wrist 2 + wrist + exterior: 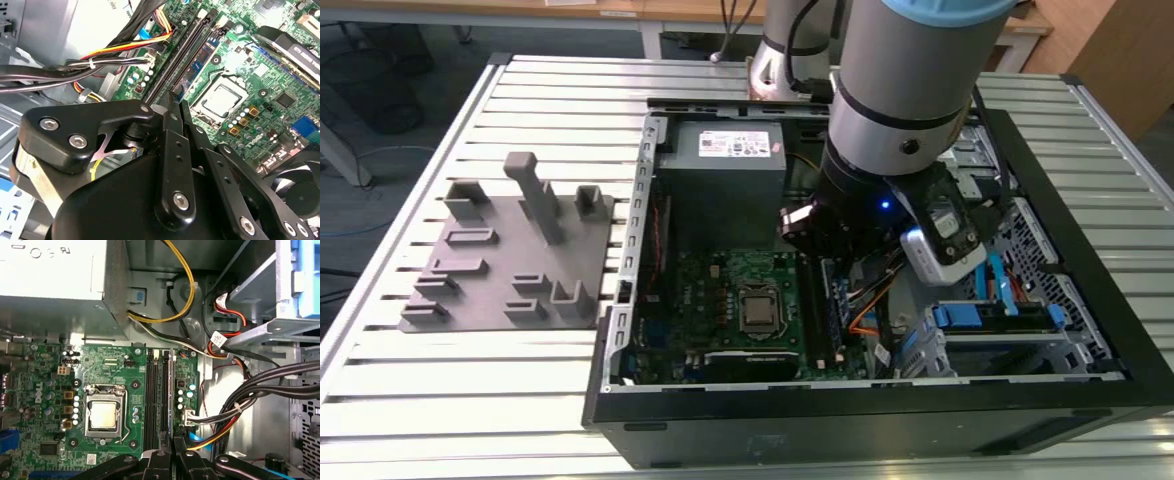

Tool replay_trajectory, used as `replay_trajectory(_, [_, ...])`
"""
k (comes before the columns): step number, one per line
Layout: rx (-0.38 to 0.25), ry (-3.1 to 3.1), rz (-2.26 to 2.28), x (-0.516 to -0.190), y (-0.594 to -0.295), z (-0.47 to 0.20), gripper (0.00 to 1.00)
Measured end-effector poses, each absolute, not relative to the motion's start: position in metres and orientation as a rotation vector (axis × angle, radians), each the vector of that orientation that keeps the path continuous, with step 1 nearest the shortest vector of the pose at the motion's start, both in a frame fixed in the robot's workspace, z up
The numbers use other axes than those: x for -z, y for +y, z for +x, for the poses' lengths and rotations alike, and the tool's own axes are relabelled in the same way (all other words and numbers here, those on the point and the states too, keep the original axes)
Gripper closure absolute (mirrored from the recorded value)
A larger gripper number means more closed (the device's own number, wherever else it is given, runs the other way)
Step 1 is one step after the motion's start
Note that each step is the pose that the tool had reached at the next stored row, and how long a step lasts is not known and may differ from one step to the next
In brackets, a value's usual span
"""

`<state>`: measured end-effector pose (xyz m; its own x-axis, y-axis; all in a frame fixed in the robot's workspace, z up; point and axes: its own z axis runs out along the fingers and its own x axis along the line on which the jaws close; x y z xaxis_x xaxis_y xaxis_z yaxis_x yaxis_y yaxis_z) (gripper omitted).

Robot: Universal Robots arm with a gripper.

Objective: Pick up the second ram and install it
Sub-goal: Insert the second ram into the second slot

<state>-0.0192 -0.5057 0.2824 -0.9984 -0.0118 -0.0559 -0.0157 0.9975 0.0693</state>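
While the gripper point(172, 447) pinches tight on the second ram point(171, 390), it stands upright beside the black slot rails point(149, 390) | exterior view: 3 o'clock of CPU socket point(759, 308)

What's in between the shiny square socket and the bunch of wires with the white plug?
Long black slot rails, seen in both wrist views. The second wrist view also shows a blue-green memory stick alongside them.

A silver table point(440, 380) with long grooves is sitting in front. Wooden desks point(587, 12) are standing behind it. Dark floor point(347, 215) is showing beside it.
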Motion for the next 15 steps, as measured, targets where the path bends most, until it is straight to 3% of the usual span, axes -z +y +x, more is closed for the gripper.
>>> replay_trajectory(15, [-0.101, 3.077, 0.158, -0.282, -0.5057, -0.0192, 0.86])
